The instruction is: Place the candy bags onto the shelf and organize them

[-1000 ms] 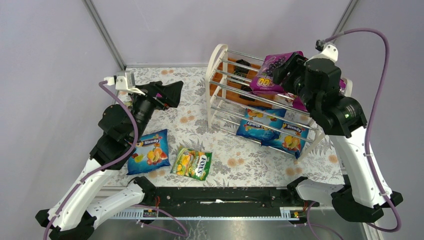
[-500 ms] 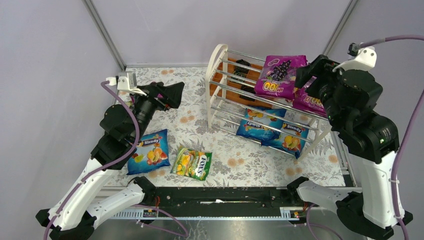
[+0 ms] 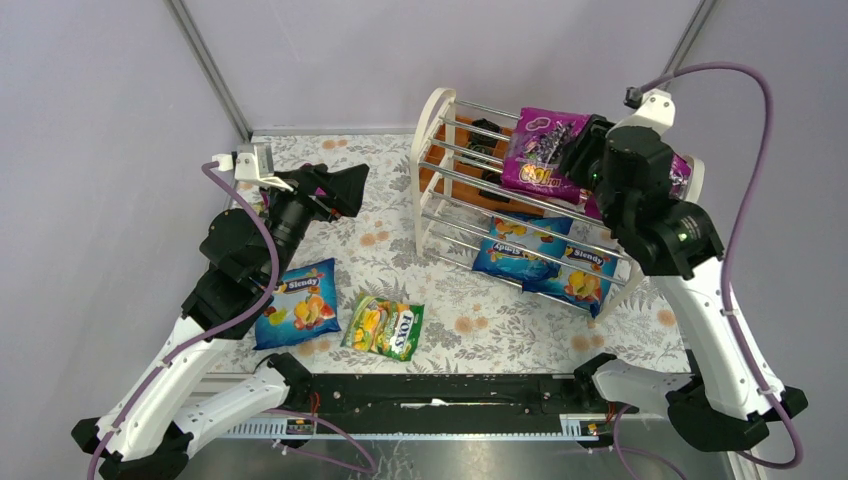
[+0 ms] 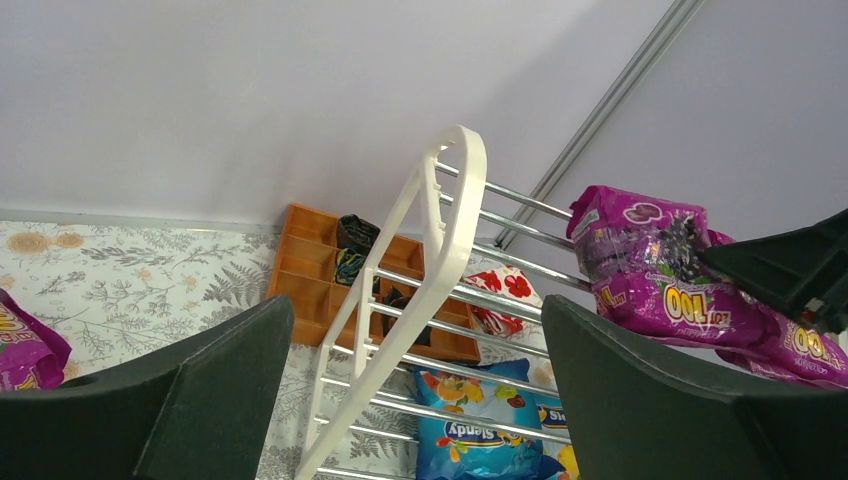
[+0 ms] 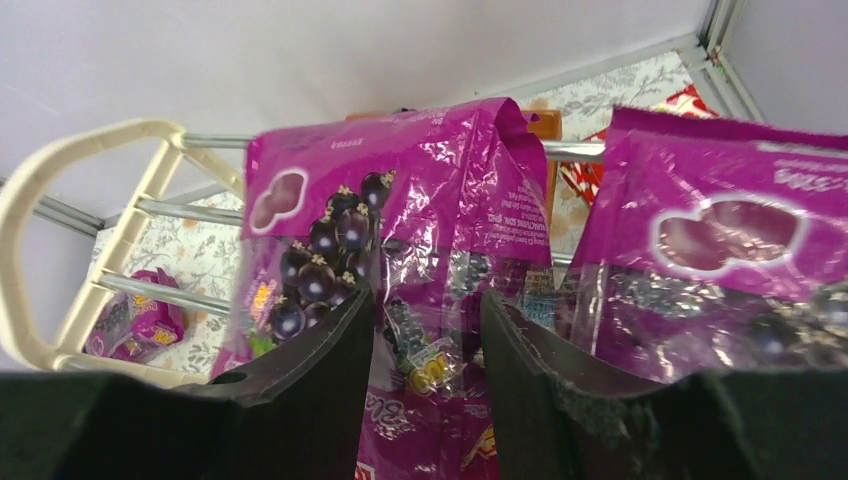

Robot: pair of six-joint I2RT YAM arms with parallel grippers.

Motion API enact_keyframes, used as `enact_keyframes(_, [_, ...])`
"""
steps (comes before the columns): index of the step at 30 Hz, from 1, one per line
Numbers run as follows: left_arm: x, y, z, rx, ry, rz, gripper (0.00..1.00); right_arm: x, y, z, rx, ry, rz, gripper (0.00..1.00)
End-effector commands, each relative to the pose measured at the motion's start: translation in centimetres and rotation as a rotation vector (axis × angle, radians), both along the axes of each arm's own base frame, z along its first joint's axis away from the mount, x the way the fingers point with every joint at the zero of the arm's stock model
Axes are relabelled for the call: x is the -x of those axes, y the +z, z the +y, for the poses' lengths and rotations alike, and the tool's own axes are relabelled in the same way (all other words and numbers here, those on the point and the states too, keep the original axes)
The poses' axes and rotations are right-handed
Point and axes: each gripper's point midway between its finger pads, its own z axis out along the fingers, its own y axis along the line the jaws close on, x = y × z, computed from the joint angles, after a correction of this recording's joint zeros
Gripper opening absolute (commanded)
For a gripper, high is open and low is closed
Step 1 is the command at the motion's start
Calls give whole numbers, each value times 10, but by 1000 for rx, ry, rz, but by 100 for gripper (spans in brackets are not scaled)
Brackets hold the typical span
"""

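The black jaws of the right gripper stand about half apart over a glossy magenta grape-printed candy bag, with foil showing in the gap; whether they nip a fold or merely rest on it cannot be told. This bag lies slightly askew on the top tier of the small chrome-rod shelf with rounded white end panels, just beside a second magenta candy bag on the same tier. The step in hand appears to be squaring the bag before release. Done well, the bag is turned until its edges run parallel to its neighbour, beside and not over it, and laid flat so that several rods bear it; slick foil may slip between thin rods if only one edge is supported. The jaws should part fully before the wrist lifts straight up, so that no crease is dragged along. Two blue "Slendy" candy bags occupy the lowest tier. The left gripper has its jaws at full spread, holding nothing, raised above the floral tablecloth and facing the shelf's left panel. On the cloth lie a third blue "Slendy" bag, a green-yellow "FOX'S" bag just beside it, and a further magenta bag. An orange wooden compartment tray sits behind the shelf.
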Motion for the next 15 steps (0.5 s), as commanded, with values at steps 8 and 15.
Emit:
enact_keyframes(8, [4,13,3,29,-4,-42,99,1,12,-1,-68,-16,-53,53])
enact_keyframes(15, [3,11,5,27,9,-41,99,25,48,16,-77,179,-161,74])
